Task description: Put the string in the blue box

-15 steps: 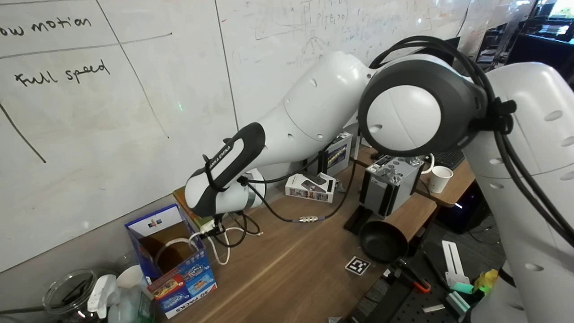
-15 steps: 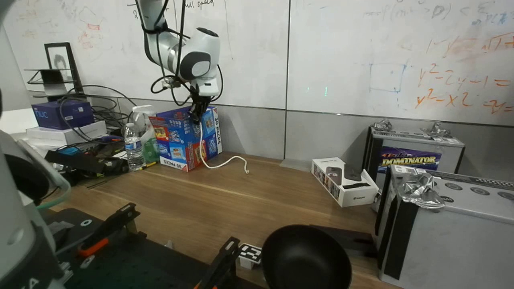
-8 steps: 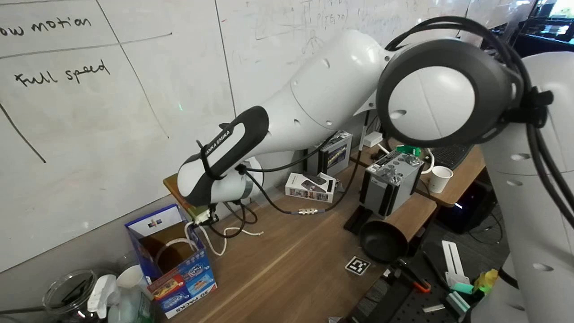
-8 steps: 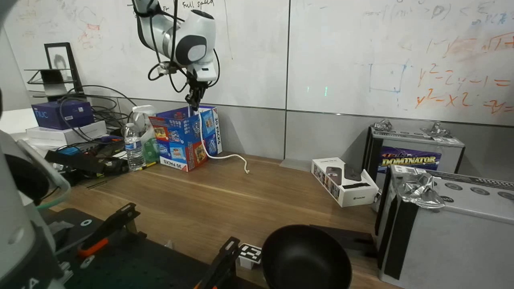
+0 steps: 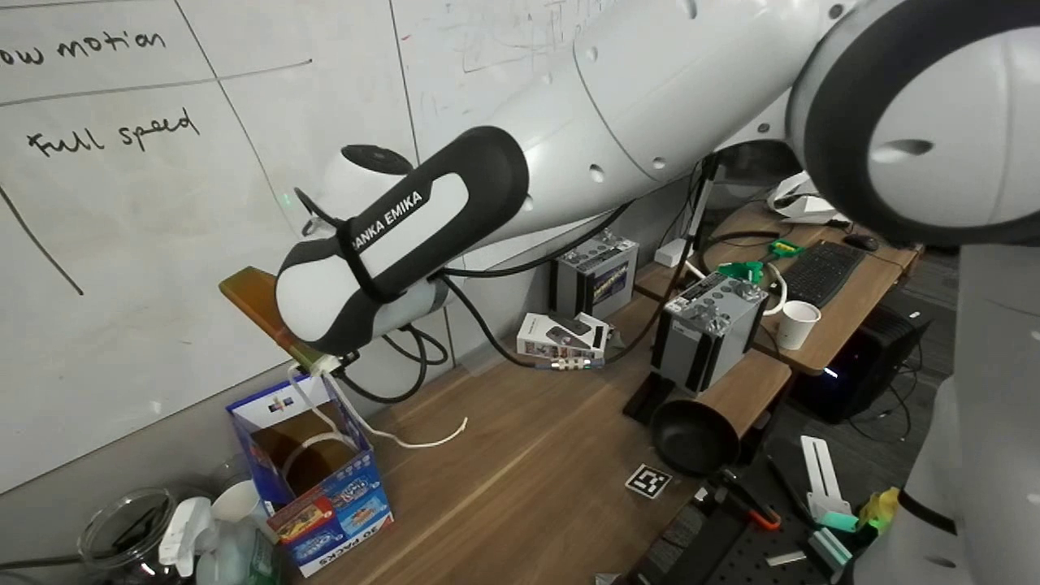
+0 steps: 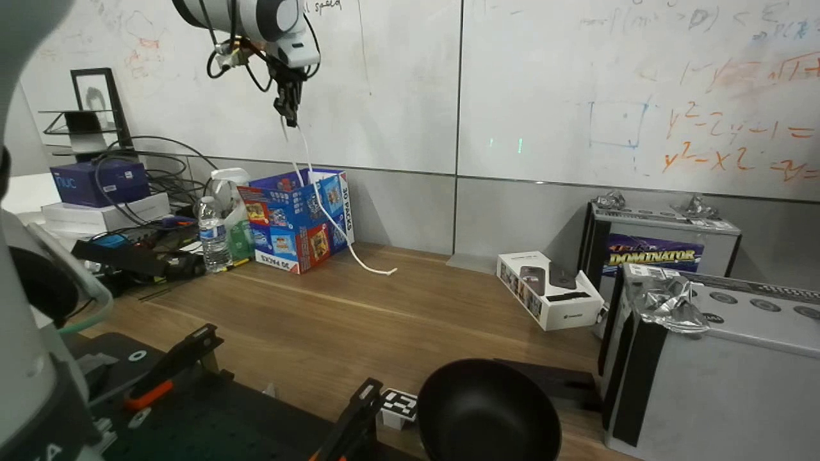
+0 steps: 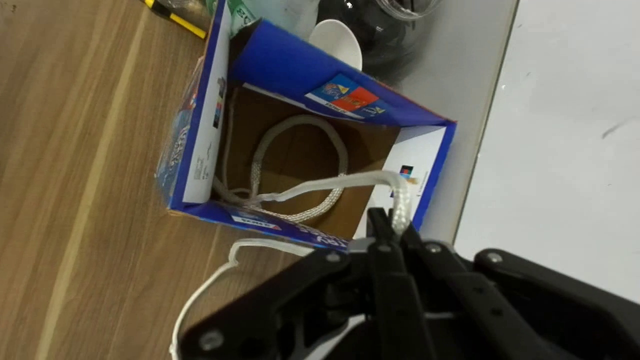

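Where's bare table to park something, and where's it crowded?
Bare: the wooden tabletop bordered by the blue box, the string's loose end, white carton and black pan. Crowded: beside the blue box, around the water bottle and spray bottle.

There was one gripper (image 6: 291,120), one string (image 7: 330,183), one open blue box (image 6: 282,221), two grey device boxes (image 5: 705,341) (image 5: 595,276), two white cups (image 5: 799,325) (image 5: 238,501), one black pan (image 5: 695,439), one water bottle (image 6: 213,237), one spray bottle (image 5: 231,554), one keyboard (image 5: 827,272), one mouse (image 5: 860,242)
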### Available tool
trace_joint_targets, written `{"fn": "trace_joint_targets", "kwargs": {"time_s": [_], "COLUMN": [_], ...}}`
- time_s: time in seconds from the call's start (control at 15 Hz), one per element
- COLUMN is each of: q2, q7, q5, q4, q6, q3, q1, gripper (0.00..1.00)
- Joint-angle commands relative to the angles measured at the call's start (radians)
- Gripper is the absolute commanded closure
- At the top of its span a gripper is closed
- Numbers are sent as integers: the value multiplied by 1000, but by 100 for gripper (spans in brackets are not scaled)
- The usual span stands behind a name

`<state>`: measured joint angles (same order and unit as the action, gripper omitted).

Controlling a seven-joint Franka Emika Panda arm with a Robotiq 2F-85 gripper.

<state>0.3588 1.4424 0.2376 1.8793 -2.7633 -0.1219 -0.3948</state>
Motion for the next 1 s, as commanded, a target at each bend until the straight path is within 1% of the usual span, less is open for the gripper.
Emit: {"fn": "trace_joint_targets", "kwargs": {"time_s": [0.0,0.07,0.13,0.2,0.33,0.53,0.67,0.93], "q2": [-95,-108,-112,-122,-116,-78,-43,19], "q7": [179,242,292,343,418,476,501,541], "q5": [-218,-297,-366,-432,-539,-640,-707,-825], "q4": [-20,-33,-78,-100,-190,-331,-432,-608], "q6": [79,99,148,179,272,398,491,646], "q3": [69,77,76,67,41,2,-11,-8], "q1": [-103,-129,-139,-150,-158,-172,-186,-229], "gripper": [99,99,99,99,99,99,99,99]}}
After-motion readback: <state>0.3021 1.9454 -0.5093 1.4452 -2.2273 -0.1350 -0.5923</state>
